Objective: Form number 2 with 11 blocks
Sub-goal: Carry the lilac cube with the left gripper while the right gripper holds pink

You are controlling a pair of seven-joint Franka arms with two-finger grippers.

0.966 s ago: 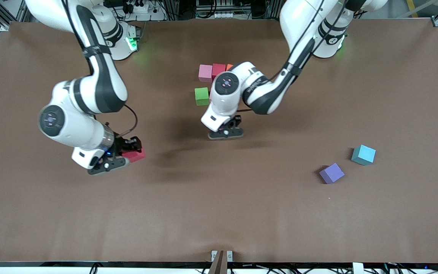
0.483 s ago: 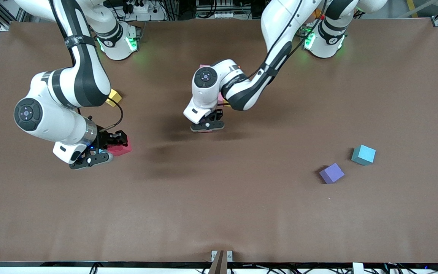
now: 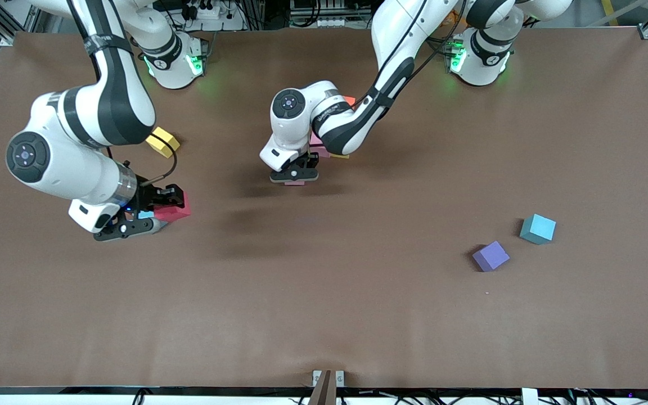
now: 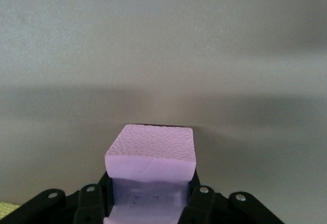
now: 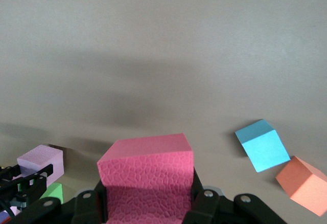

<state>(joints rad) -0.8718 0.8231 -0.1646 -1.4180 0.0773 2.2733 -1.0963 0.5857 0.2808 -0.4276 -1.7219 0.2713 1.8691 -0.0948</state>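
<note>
My left gripper is shut on a lilac block, which fills the jaws in the left wrist view. It hangs over the table's middle, beside the grouped blocks. The left arm hides most of that group, so the number 2 is hidden; only pink parts, an orange corner and a yellow edge show. My right gripper is shut on a pinkish-red block over the right arm's end of the table.
A yellow block lies near the right arm's elbow. A teal block and a purple block lie toward the left arm's end. The right wrist view shows teal, orange and green blocks.
The right arm has carried the pinkish-red block toward its end of the table, uncovering the yellow block. The left arm has moved toward the bases with the lilac block, covering the grouped blocks.
</note>
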